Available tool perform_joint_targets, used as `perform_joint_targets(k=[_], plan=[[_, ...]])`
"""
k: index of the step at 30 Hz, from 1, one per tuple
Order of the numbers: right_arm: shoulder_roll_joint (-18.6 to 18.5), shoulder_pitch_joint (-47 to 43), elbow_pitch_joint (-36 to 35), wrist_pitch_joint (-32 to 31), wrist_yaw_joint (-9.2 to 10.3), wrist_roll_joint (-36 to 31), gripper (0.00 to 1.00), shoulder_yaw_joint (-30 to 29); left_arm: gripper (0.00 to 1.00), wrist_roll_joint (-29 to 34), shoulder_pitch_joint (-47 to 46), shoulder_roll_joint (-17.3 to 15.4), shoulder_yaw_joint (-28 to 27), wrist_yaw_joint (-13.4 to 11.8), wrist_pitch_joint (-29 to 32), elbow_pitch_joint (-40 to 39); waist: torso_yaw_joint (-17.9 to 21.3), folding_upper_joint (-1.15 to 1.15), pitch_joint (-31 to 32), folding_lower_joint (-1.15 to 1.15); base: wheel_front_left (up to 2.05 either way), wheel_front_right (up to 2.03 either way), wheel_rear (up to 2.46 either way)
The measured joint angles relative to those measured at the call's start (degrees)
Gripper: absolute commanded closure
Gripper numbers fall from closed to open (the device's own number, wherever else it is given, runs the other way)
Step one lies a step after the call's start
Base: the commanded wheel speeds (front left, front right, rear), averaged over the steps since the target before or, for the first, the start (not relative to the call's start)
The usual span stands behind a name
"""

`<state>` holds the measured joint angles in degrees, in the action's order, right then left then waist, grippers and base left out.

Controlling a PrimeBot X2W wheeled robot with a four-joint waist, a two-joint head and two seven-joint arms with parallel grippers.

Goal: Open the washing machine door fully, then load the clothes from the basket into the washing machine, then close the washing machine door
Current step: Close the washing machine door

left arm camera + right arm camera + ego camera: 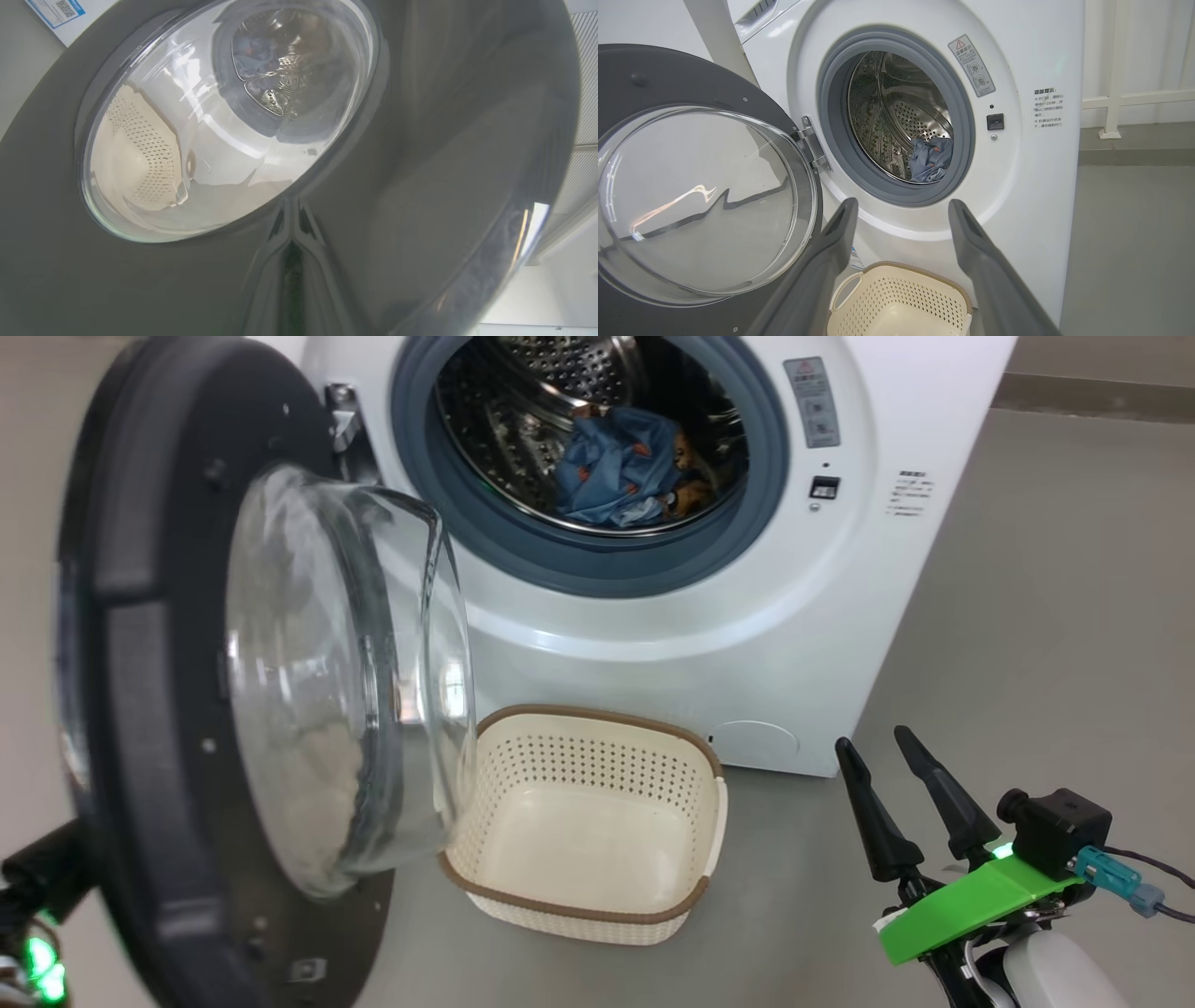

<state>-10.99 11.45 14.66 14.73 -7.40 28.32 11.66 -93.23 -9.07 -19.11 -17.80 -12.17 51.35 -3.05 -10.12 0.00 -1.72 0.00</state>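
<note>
clothes point(621, 467) lie in the drum point(523, 420), basket point(597, 719) empty below, so closing looks like the step in hand: left fingers point(275, 289), grip unreadable, sit behind the open door point(140, 709) and should push it to latch; right fingers point(870, 812) spread, empty.

Notice point(1048, 108) on the washing machine point(1055, 196) reads "温馨提示".

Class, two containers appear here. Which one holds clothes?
The washing machine: blue printed clothes lie in its drum, while the cream basket is empty.

Bright even light, glare on washing machine door point(327, 196), soft shadows
</note>
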Motion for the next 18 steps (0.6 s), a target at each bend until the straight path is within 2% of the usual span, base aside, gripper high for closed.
perform_joint_targets(k=[7, 18], plan=[[0.3, 0.0, 0.0, 0.0, 0.0, 0.0, 0.0, -0.4, 1.0, -0.4, 1.0, 2.2, 2.6, -3.6, 0.4, -5.5, 3.0, 0.0, 0.5, 0.0, 0.0, 0.0, 0.0], [0.4, -0.4, -0.2, 0.0, 0.0, 0.0, 0.0, -0.7, 1.0, -0.3, 1.2, 6.0, 5.7, -5.4, -0.8, -10.1, 10.0, 0.0, 1.1, 0.0, 0.0, 0.0, 0.0]])
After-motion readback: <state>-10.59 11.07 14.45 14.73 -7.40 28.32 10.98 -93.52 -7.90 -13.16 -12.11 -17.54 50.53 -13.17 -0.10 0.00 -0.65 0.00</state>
